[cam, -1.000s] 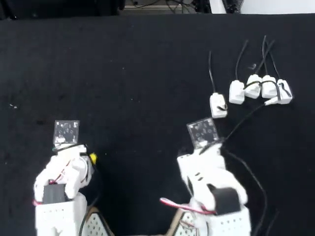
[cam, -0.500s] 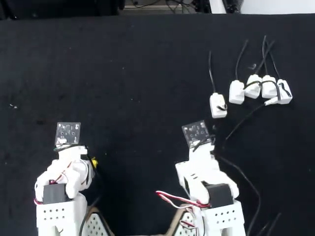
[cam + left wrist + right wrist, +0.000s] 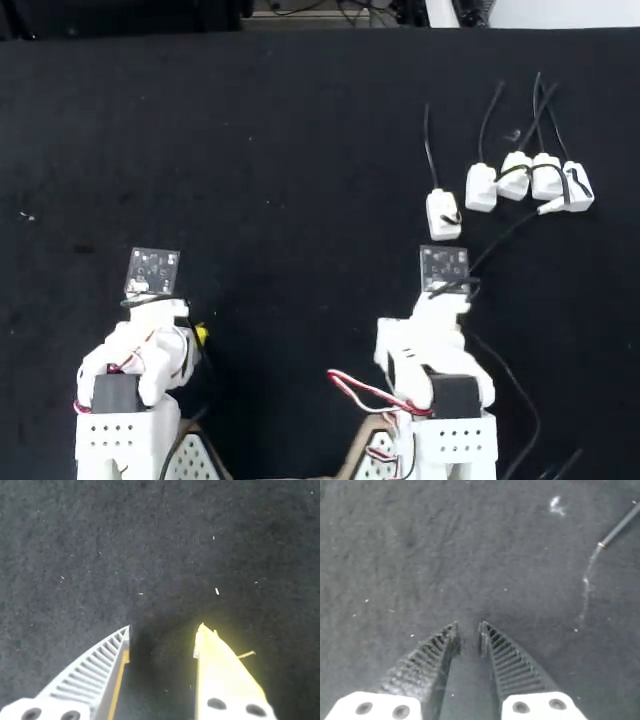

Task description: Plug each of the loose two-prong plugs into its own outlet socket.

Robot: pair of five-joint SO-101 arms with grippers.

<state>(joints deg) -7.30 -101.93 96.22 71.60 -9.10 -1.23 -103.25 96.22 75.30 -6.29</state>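
Several white plug and socket pieces lie at the far right of the black table: one apart (image 3: 443, 214) and a tight row (image 3: 530, 180) beside it, all with thin black cables (image 3: 489, 114). Both arms are folded low at the near edge, well short of them. The left arm (image 3: 140, 350) points its gripper (image 3: 164, 630) down at bare cloth; the white finger (image 3: 107, 660) and yellow finger (image 3: 220, 670) stand apart with nothing between. The right arm (image 3: 435, 345) holds its gripper (image 3: 469, 626) over bare cloth, dark fingers almost touching, empty.
A black cable (image 3: 505, 350) runs from the row of plugs down past the right arm to the near edge; its end (image 3: 619, 527) crosses a corner of the right wrist view. The table's middle and left are plain black cloth (image 3: 250, 150).
The right arm's wrist has swung to the right, toward the cable. The left arm has shifted slightly right. The plugs have not moved.
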